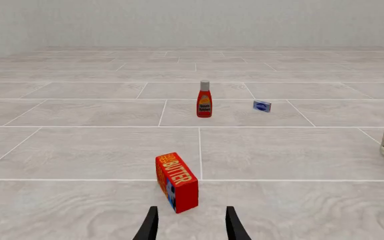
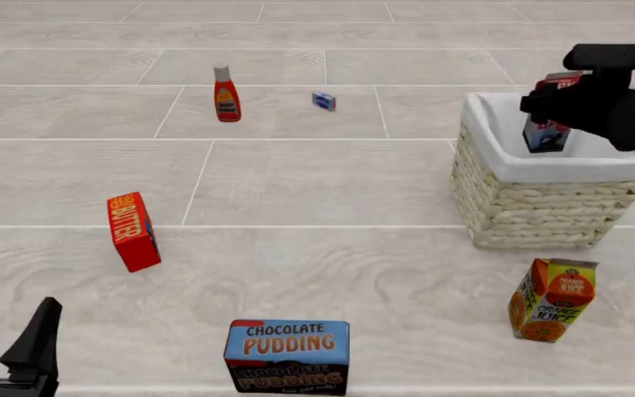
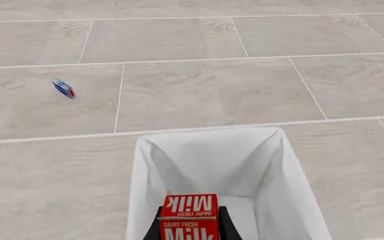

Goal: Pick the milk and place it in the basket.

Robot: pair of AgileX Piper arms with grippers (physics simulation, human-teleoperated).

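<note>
Milk (image 2: 546, 124) is hanging upright in your right hand (image 2: 560, 103), fingers clamped on its sides, directly over the basket (image 2: 538, 198) on the floor at the right, so you are lowering straight down. Your left hand (image 1: 190, 225) is idling spread apart, near the butter box (image 1: 176, 182).

You have the basket (image 2: 549, 198) at the right of the front view, with the milk (image 2: 546, 132) over its opening and the orange juice carton (image 2: 551, 299) in front of it. The butter box (image 2: 132, 231) stands at the left, the pudding box (image 2: 287, 356) at bottom centre. The ketchup bottle (image 2: 225, 93) and a small packet (image 2: 323, 101) lie far back, upper centre-left.
</note>
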